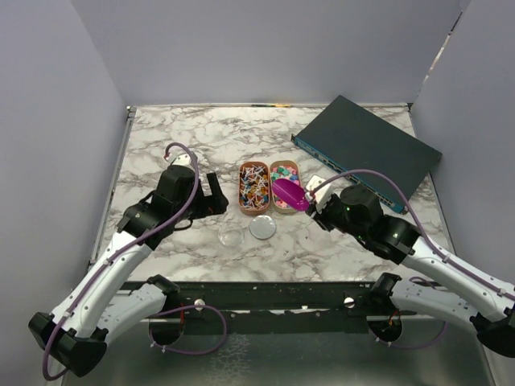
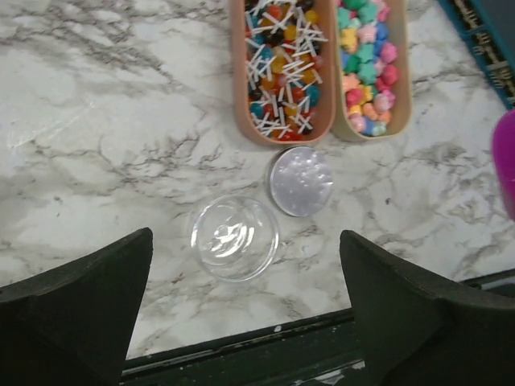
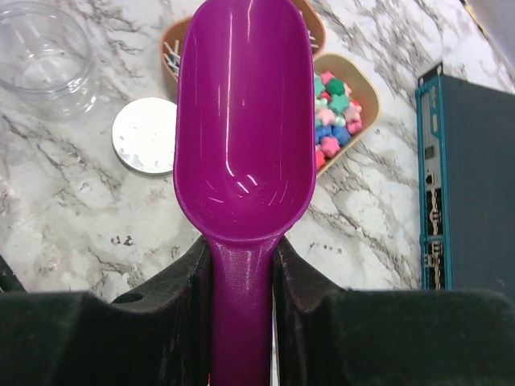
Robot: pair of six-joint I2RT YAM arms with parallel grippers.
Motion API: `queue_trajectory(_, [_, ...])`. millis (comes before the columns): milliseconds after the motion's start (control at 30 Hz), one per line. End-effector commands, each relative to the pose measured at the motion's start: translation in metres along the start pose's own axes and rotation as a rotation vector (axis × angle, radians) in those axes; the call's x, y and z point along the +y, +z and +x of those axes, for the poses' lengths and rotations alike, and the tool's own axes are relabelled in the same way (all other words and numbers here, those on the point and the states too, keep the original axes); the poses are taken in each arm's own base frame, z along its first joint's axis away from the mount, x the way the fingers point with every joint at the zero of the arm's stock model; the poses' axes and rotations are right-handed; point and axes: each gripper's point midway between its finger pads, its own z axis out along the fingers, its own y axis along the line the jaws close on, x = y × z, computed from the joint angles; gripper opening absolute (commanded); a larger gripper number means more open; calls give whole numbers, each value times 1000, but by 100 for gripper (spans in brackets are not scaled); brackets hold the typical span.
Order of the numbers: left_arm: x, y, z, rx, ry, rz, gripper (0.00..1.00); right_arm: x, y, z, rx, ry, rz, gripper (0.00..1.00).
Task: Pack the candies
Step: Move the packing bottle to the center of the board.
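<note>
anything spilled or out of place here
Nothing is spilled: the candies sit inside their tray, and the jar stands open with its lid flat beside it. The only odd item is a network switch lying askew at the table's back right.

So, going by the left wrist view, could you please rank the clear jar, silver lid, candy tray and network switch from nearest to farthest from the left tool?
1. Clear jar, centred between the fingers of the left tool.
2. Silver lid, just beyond, slightly right.
3. Candy tray, farther, upper right.
4. Network switch, far right corner.
</note>
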Motion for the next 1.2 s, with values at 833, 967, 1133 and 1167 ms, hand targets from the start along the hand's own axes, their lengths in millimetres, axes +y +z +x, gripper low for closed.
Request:
queue_trajectory(833, [57,62,120,264,-58,-259,59,-8,-7,11,2,138,102,1])
queue_trajectory(967, [60,70,121,268,-41,-283,49,-5,-10,16,12,136,92,1])
queue_trajectory(1133, [62,75,116,247,-26,-302,42,-5,-13,16,7,141,92,1])
queue_trajectory(1167, [63,75,115,242,-23,-306,40,-5,-14,16,6,143,91,1])
